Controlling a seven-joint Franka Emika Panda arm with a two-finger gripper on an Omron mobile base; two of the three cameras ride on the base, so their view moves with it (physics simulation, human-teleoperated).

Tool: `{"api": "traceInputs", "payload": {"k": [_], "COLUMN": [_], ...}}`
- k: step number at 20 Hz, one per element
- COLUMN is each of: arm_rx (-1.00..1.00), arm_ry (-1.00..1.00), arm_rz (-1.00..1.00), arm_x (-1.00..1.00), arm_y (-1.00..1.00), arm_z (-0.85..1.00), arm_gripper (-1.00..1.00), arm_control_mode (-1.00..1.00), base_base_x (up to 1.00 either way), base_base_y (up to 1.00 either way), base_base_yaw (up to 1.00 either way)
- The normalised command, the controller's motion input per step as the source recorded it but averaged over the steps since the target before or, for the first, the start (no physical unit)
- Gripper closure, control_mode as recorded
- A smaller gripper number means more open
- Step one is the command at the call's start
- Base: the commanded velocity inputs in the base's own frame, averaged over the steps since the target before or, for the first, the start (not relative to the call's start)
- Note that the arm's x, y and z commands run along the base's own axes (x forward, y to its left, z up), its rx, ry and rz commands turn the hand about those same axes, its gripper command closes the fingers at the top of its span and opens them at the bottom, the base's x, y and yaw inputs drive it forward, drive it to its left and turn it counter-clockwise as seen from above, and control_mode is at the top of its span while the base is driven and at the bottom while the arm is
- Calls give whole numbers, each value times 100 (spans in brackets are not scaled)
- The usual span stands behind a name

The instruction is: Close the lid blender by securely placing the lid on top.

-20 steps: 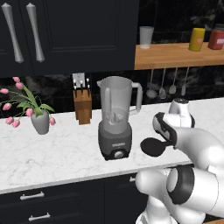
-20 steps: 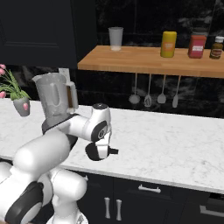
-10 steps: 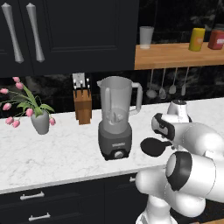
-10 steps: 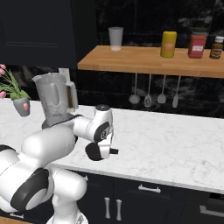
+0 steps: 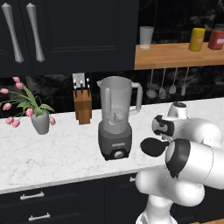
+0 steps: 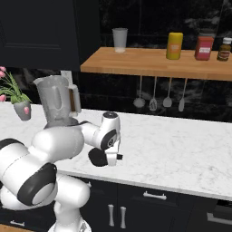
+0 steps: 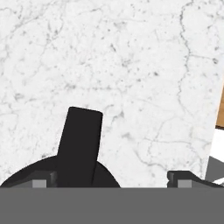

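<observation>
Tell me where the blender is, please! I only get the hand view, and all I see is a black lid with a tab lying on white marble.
Observer: The blender stands on the same counter, to the left of the lid as the left base view shows it.
Operator: Is its top open?
Observer: Yes, the clear jar has nothing on top.
Operator: Is anything else close to it?
Observer: A wooden knife block stands a little behind it, to its left.
</observation>
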Motion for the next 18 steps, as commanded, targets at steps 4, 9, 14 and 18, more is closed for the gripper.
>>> {"api": "traceInputs", "payload": {"k": [4, 9, 14, 18], "arm_rx": [0, 0, 0, 0], "arm_ry": [0, 0, 0, 0], "arm_rz": [0, 0, 0, 0], "arm_x": [13, 13, 13, 12], "arm_y": [-4, -4, -2, 0], "arm_z": [-19, -17, -16, -15], "arm_gripper": [-100, -100, -100, -100], "arm_control_mode": [-100, -100, -100, -100], "base_base_x": [0, 0, 0, 0], "base_base_y": [0, 0, 0, 0], "base_base_yaw": [0, 0, 0, 0]}}
